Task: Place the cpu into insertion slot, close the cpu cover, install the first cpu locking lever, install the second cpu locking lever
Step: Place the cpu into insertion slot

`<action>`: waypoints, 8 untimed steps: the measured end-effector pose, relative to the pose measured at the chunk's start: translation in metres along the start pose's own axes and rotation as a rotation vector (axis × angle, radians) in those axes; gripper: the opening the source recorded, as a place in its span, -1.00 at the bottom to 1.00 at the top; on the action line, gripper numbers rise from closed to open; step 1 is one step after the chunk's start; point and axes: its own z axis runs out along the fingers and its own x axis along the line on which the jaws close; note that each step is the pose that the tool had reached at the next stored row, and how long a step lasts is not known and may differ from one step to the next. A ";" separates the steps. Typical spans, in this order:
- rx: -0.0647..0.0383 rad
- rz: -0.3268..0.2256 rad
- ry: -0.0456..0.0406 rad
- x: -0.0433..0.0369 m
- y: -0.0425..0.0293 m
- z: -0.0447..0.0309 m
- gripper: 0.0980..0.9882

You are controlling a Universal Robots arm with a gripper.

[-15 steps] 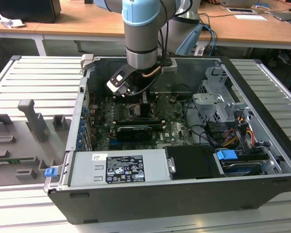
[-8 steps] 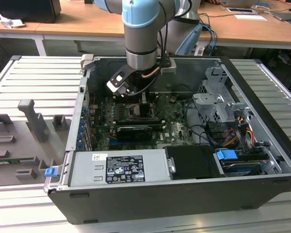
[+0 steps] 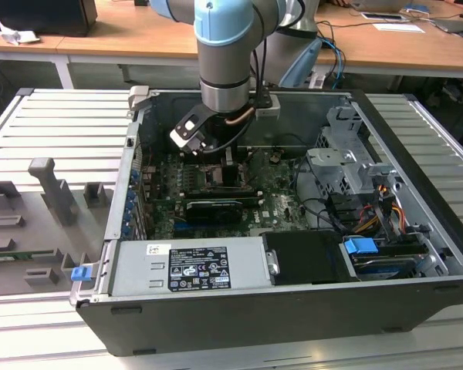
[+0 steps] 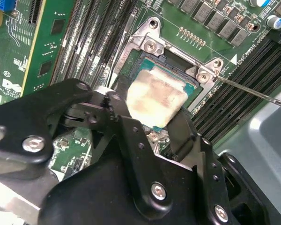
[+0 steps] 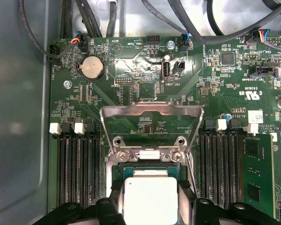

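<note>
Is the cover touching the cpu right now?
Apart. In the first wrist view the cover stands flipped open, with the hinge bracket between it and the cpu.

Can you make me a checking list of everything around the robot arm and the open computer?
Surface: slatted metal table carrying an open computer case.
Job's things: cpu over the insertion slot; cpu cover raised open; thin locking lever unlatched.
Clutter: grey holder blocks on the table, at the exterior view's left.
Grippers: pincer shut on the cpu's sides.
Cables: black cables beside the circuit board; coloured wires inside the case.
Surroundings: wooden desks behind.
</note>
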 end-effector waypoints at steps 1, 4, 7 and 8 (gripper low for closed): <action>0.000 0.000 0.0000 0.0000 0.0000 0.0003 0.16; 0.000 0.000 -0.0004 -0.0001 -0.0001 0.0004 0.16; 0.000 0.000 -0.0001 0.0000 0.0001 -0.0015 0.16; 0.001 0.000 -0.0002 0.0001 0.0002 -0.0036 0.16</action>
